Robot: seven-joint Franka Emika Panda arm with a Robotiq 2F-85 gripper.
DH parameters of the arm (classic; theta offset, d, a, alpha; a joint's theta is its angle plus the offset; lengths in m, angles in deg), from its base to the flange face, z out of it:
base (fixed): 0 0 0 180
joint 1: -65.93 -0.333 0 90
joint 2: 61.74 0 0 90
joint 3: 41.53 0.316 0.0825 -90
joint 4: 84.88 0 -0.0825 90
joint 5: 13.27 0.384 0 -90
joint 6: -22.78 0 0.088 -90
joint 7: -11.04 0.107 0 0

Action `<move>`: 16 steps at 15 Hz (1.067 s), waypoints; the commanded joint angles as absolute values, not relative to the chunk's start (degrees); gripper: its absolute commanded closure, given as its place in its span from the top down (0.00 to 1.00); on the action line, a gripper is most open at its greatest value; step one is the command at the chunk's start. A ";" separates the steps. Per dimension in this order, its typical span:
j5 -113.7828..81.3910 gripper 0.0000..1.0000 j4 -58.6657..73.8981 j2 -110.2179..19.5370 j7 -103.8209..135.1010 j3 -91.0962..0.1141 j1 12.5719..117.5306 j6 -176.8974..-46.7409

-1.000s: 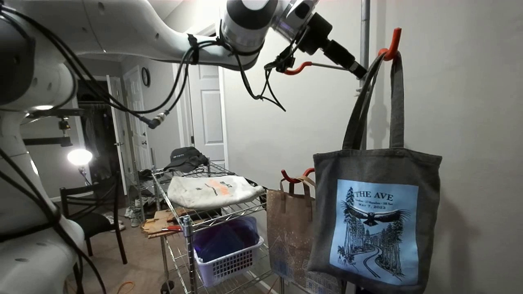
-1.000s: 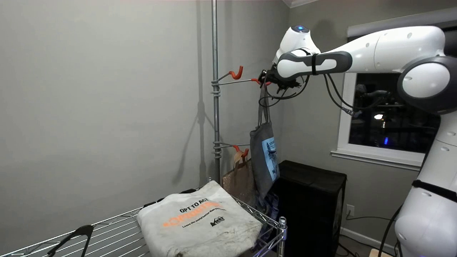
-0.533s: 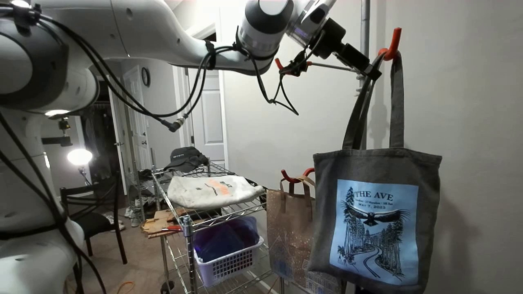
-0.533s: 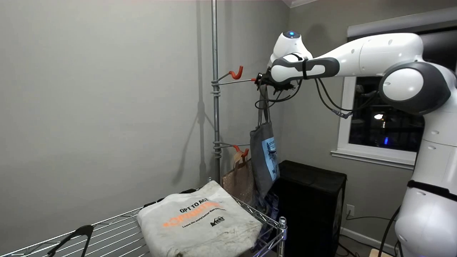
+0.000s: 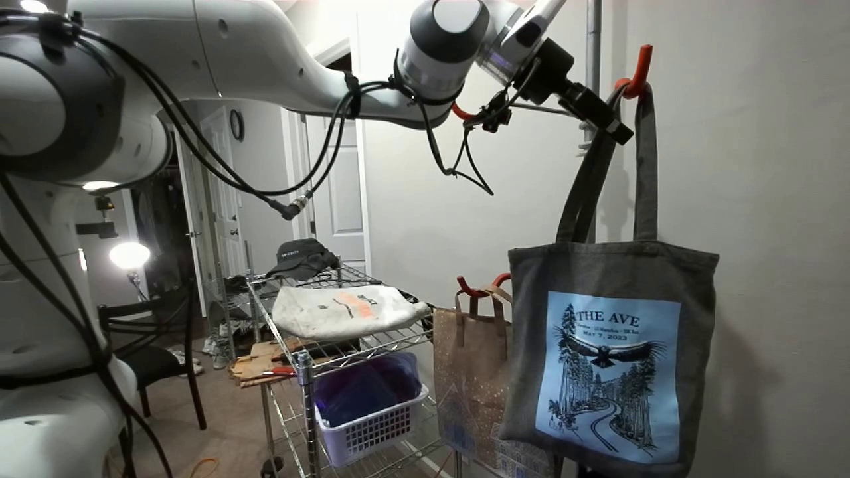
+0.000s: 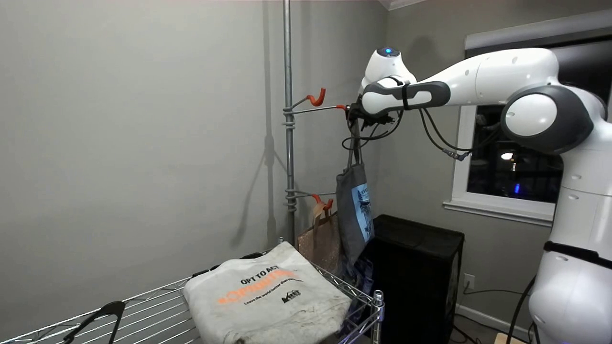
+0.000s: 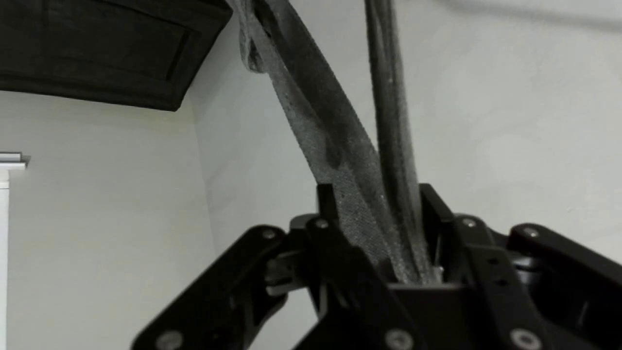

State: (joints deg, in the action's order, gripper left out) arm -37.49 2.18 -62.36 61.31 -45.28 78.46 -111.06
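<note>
Right in at the handles here: the gripper [image 7: 378, 199] has its jaws part-way apart, one on each side of the dark grey straps [image 7: 391, 121], fabric between them, though whether that's a firm pinch or a loose cradle, can't tell! The straps lie doubled and folded, so the danger, I'd say, is catching only one fold and letting the other slide out under load. Just above, the red upturned hook [image 5: 641, 69] carries those straps, tip curling skyward, so a pull outward without enough lift could snag it and jerk the pole [image 6: 289, 62]. Beneath hangs the "THE AVE" tote bag [image 5: 611, 372], mouth up, liable to swing if anyone hurries! Mind the wrist cable [image 5: 433, 145] drooping in a loop, and the neighbouring red hook [image 6: 317, 102], which could well catch it. Now for room: the tote's edge overlaps the brown paper bag [image 5: 468, 378] in both exterior views, contact unclear, so a low sideways drag invites a bump. Farther down, the wire shelf's corner post [image 6: 378, 306] juts up near the white "OPT TO ACT" bag [image 6: 267, 301], and the black cabinet [image 6: 411, 286] bounds the opposite flank. The grey wall [image 5: 783, 199] backs the tote, how closely is hard to judge, so pushing deeper looks chancy; back out toward the window [image 6: 514, 177] there's open air, and that's the roomier lane.
</note>
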 commanded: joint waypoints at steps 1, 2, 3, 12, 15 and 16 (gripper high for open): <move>-38.82 0.14 2.76 -62.75 62.04 -45.46 78.63 -112.47; -38.92 0.08 2.87 -62.91 62.07 -45.43 78.59 -112.49; -39.00 0.04 3.15 -63.26 61.98 -45.34 78.49 -112.52; -43.54 0.04 4.48 -70.24 62.31 -44.51 77.52 -113.15; -47.01 0.04 4.11 -73.94 63.34 -43.76 77.93 -113.36; -48.37 0.04 3.76 -74.94 63.56 -43.56 78.18 -113.21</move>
State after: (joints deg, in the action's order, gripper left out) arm -44.15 2.20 -70.77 61.34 -44.24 77.59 -111.52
